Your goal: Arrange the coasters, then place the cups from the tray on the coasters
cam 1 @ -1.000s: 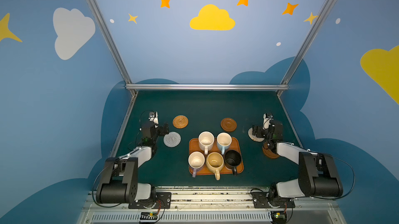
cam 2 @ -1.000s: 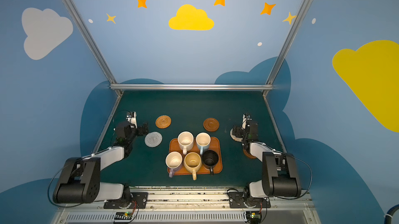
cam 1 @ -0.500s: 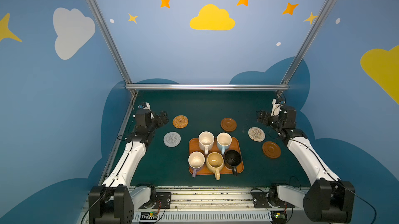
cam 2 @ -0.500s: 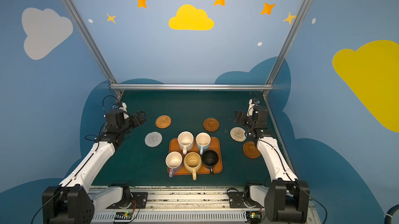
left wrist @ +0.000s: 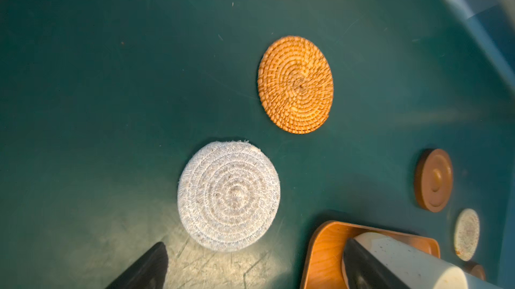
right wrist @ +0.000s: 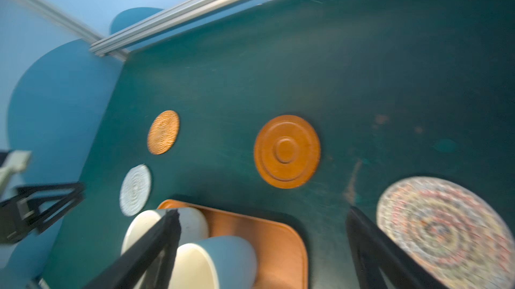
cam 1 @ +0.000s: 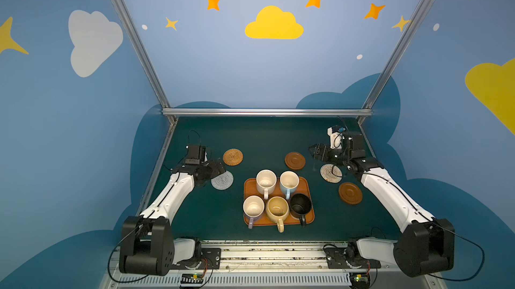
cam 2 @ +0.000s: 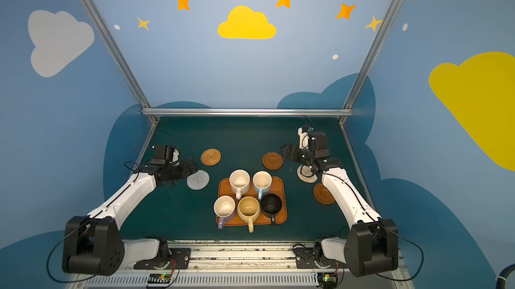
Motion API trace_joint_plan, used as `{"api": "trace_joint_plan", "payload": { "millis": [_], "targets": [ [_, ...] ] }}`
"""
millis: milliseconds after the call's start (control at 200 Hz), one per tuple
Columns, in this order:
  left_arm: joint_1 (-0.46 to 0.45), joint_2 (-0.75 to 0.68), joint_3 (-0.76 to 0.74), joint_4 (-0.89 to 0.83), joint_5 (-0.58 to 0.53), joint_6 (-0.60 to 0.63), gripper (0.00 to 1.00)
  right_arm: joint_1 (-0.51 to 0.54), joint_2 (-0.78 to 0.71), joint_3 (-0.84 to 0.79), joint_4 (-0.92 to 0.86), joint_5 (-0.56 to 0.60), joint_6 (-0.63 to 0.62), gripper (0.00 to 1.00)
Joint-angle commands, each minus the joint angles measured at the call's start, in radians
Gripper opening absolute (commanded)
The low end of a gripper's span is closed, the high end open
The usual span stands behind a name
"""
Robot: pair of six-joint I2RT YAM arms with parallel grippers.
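An aluminium side rail point(cam 1: 163, 153) runs along the left edge of the dark green worktop point(cam 1: 264, 137), and the left arm point(cam 1: 178, 190) reaches out close beside it. The left fingers point(left wrist: 145, 268) are spread wide and hold nothing. In the left wrist view the grey-white woven coaster point(cam 1: 222, 180) lies flat just ahead of them, touching neither tip. Farther back and apart from it lies the tan rattan coaster point(cam 1: 233, 157). Open green separates the left arm from the tray point(cam 1: 246, 190), which sits mid-worktop toward the near edge.

The tray carries all five cups, packed close together. The speckled white cup point(cam 1: 266, 180) and light blue cup point(cam 1: 289, 181) stand in the far row. The lavender cup point(cam 1: 253, 207), yellow-beige cup point(cam 1: 277, 210) and black cup point(cam 1: 300, 204) stand in the near row. Their handles point toward the near edge, and the yellow-beige cup's handle juts past the rim.

Three more coasters lie behind the tray's right part or to its right: the far brown wooden coaster point(cam 1: 295, 160), the beige spiral rope coaster point(cam 1: 330, 172) and the near brown wooden coaster point(cam 1: 350, 193). That makes five coasters, all on the worktop outside the tray and none touching another.

The right fingers point(right wrist: 156, 243) also stand wide apart and empty, just right of the far brown wooden coaster. The right wrist view is blurred. The right arm point(cam 1: 390, 192) runs along the right edge. A broad open band of worktop lies between the coasters and the back rail point(cam 1: 267, 112).
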Motion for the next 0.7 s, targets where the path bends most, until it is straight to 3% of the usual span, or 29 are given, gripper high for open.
{"api": "trace_joint_plan", "payload": {
  "millis": [0, 170, 280, 420, 696],
  "targets": [
    [0.001, 0.106, 0.062, -0.014, 0.028, 0.034, 0.95, 0.025, -0.018, 0.031, -0.094, -0.021, -0.017, 0.92],
    [-0.033, 0.132, 0.096, -0.066, -0.044, 0.007, 0.93, 0.026, -0.013, 0.086, -0.173, -0.027, -0.045, 0.92],
    [-0.089, 0.183, 0.129, -0.119, -0.165, 0.026, 0.91, 0.023, 0.003, 0.115, -0.211, -0.012, -0.082, 0.92],
    [-0.099, 0.253, 0.160, -0.156, -0.165, 0.020, 0.89, 0.019, 0.009, 0.144, -0.227, -0.009, -0.085, 0.92],
    [-0.200, 0.212, 0.096, -0.217, -0.275, -0.059, 0.82, 0.004, -0.021, 0.037, -0.144, -0.047, -0.049, 0.92]
  ]
}}
